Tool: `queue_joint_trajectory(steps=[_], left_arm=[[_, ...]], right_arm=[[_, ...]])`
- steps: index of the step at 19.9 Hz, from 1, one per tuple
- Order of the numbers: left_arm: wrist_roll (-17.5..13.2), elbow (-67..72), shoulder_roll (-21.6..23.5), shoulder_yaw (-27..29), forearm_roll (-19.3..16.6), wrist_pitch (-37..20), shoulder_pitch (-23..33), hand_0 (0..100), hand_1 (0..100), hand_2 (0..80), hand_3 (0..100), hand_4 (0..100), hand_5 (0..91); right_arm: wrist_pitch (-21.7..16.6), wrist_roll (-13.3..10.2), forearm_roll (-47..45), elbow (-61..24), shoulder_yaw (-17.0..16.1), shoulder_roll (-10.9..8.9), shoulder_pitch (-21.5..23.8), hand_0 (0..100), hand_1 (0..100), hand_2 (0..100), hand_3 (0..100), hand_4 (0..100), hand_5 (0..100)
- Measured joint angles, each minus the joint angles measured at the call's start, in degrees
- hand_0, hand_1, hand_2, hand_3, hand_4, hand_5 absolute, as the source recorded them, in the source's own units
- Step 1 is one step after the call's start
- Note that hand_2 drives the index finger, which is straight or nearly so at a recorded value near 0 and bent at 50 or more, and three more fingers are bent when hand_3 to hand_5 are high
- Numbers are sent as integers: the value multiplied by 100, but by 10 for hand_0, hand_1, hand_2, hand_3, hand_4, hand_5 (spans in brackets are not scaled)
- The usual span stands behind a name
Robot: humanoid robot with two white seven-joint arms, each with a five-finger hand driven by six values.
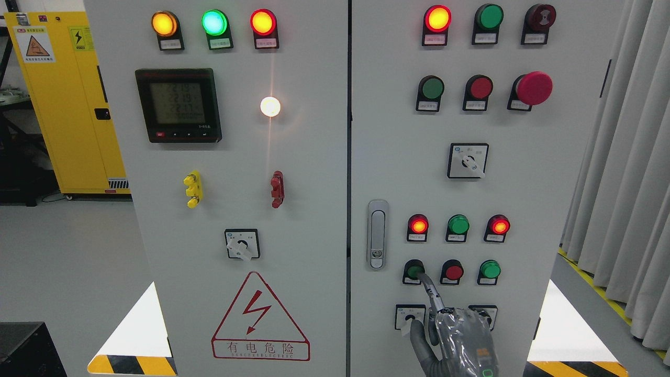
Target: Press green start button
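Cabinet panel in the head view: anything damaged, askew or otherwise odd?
Nothing stands out. The lamps, buttons and selector switches sit in neat rows, and the warning sticker lies flat. The hand's index finger rests on the lower left green button.

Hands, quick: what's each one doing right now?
Right hand: index finger extended, its tip on the green button; holds nothing.
Left hand: not in view.

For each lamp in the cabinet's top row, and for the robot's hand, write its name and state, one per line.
Amber lamp: lit.
Green lamp: lit.
Red lamp: lit.
Right-door red lamp: lit.
Right-door green lamp: unlit.
Right hand: index fingertip on green button.
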Motion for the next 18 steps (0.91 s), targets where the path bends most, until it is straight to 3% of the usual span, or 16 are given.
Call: queue_joint_trajectory(steps=[13,14,15,16,17,18], left_arm=[[-2,0,0,0,1,0,0,120,556,0,0,0,0],[-2,0,0,1,0,0,0,120,556,0,0,0,0],[-2,0,0,1,1,0,0,120,556,0,0,0,0],[-2,0,0,1,0,0,0,120,556,0,0,0,0],[-2,0,0,1,0,0,0,120,556,0,0,0,0],[-2,0,0,1,-1,0,0,120,556,0,0,0,0]], right_arm=[[-48,-61,-25,-571,194,30,339,805,889,0,995,1000,1000],[-48,-80,-85,-618,212,43,369,852,895,0,930,998,1000],[-48,-102,-201,-655,230,55,396,853,892,0,927,994,1000],[-48,-108,-362,-696,253,66,435,844,877,18,747,836,896],[-48,-109,-589,-734,275,76,482,811,845,31,502,614,733],[-51,-111,-821,-779,297,86,540,808,842,32,454,553,674]])
